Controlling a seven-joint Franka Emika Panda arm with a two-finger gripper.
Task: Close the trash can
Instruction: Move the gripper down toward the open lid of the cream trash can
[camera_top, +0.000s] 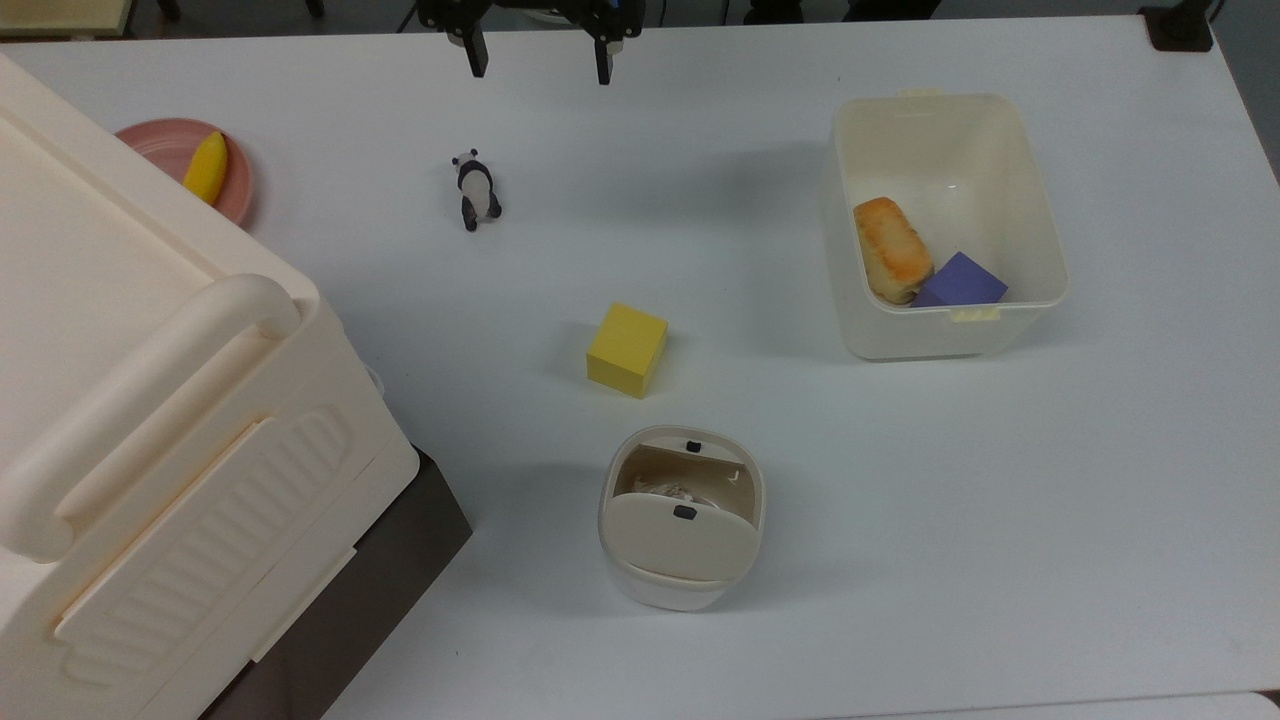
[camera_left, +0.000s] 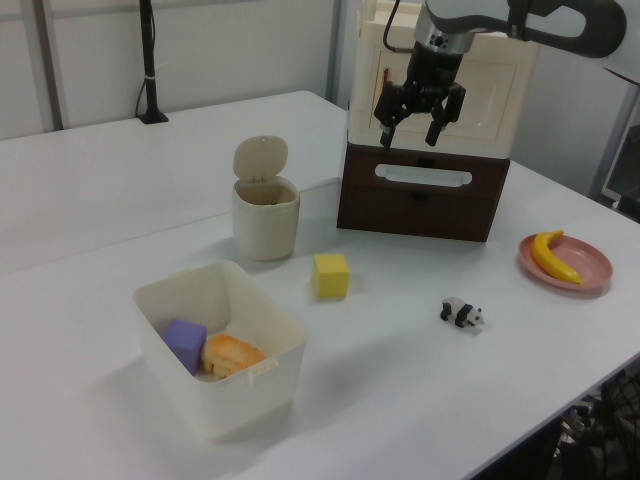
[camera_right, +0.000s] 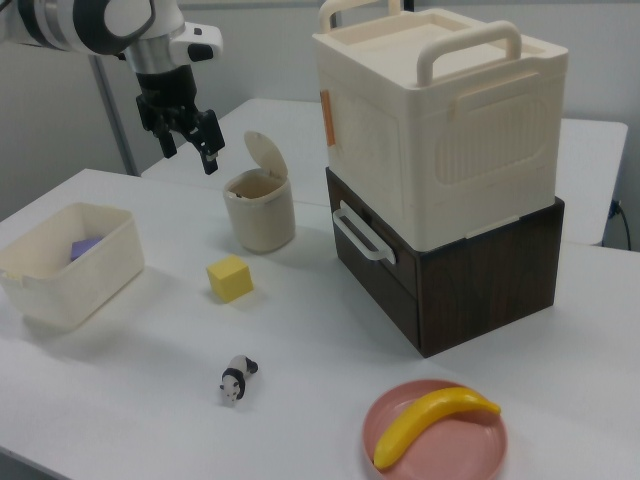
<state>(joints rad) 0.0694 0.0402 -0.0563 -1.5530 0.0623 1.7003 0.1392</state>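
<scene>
Nearest the lower edge of the top view stands the small cream-white rounded-square plastic trash can, on the white table, between the huge cream plastic box with a bar handle and the larger rectangular cream plastic tub. Its hinged beige lid stands raised, nearly upright in the left view, leaving the mouth open; something pale lies inside that I cannot identify. A small black button marks the lid.

I judge the can light, thin-walled and smooth, so a sideways shove would likely slide or tip it. The lid looks stiff and swings on its hinge. I would not grasp it: a downward press on the lid's free edge, over the can's body, should close it.

Just beyond lies the yellow cube. Further off are the tub, holding a golden-brown bread-like piece and a purple block, and the small black-and-white panda figurine. A pink round plate carries a yellow banana.

Farthest, the black two-finger gripper hangs above the table, fingers spread apart and empty, well apart from the can.
</scene>
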